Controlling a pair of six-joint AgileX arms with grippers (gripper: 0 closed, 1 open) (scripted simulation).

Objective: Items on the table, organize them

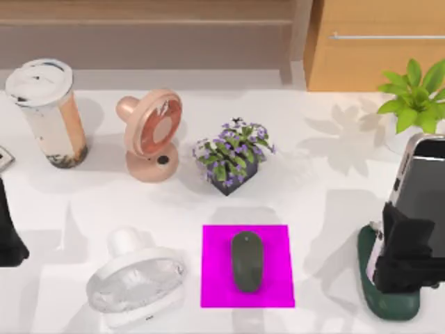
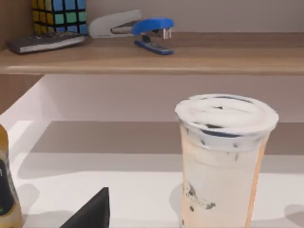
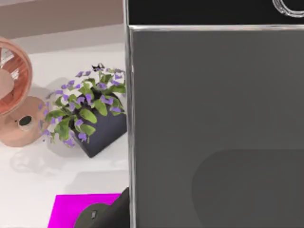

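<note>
Smartphone (image 1: 424, 188) upright at frame's right edge, clamped in right gripper (image 1: 407, 257) over a dark green stand (image 1: 389, 296), mouse (image 1: 247, 261) on magenta pad (image 1: 278, 278) bottom centre, cup (image 1: 49, 111) upper left w/ bare table (image 1: 327, 202) between, left gripper (image 1: 8, 233) at left edge, finger spread can't be told.

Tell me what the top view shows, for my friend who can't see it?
The right hand holds a phone upright over a dark green stand at the white table's right edge. A mouse lies on a pink pad, with a white fan to the left and a flower pot, a pink fan and a drink cup behind; the left hand waits at the left edge.
</note>
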